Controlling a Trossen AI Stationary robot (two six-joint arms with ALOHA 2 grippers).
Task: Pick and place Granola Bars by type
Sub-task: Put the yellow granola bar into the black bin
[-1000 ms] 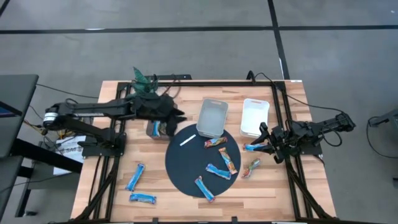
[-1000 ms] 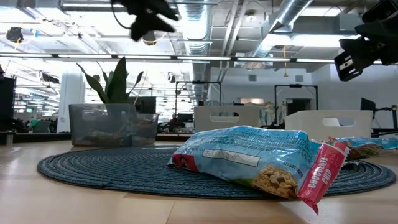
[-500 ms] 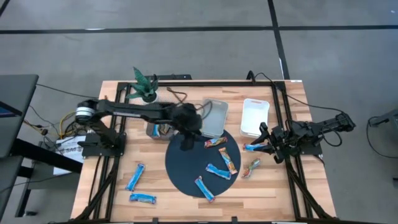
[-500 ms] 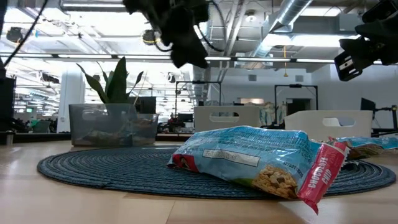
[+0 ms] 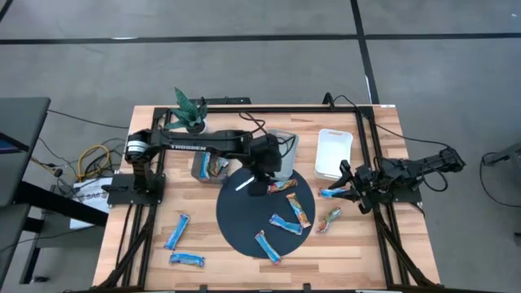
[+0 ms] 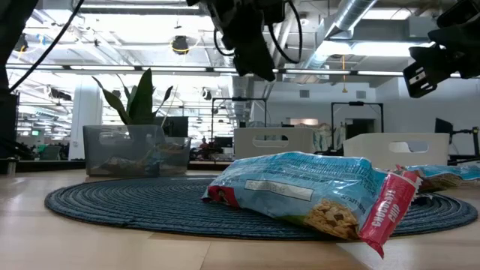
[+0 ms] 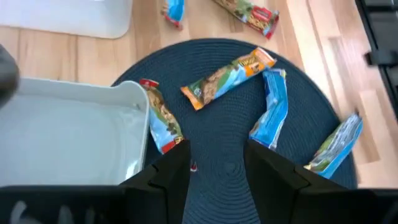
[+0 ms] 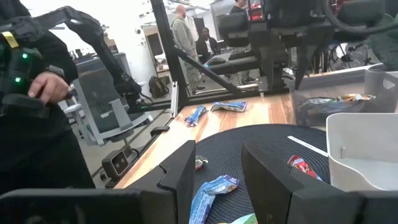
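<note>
Above the far edge of the round dark mat [image 5: 244,213], the left gripper [image 5: 266,181] is hanging over the table [image 5: 155,212] with its fingers spread and nothing between them. In the left wrist view that gripper [image 7: 216,163] is looking down on a multicoloured bar [image 7: 228,78] and a bar [image 7: 160,116] lying just beside the corner of the grey bin [image 7: 68,134], so it is probably lining up on one of these.

Granola Bars are lying scattered: several on the mat, among them a blue bar [image 5: 285,224] and another blue bar [image 5: 268,247], two more blue ones [image 5: 177,231] [image 5: 186,259] on bare wood toward the left arm's side, and a multicoloured one [image 5: 329,219] just off the mat's right edge. Some bars are already sitting in the clear bin [image 5: 207,168], which suggests sorting is partly done. A thin white stick [image 5: 246,185] is resting on the mat near the left gripper.

At the table's right edge the right gripper [image 5: 348,191] is waiting raised beside a blue bar [image 5: 332,193] near the white bin [image 5: 332,153]; its fingers [image 8: 177,174] are standing apart and holding nothing.
</note>
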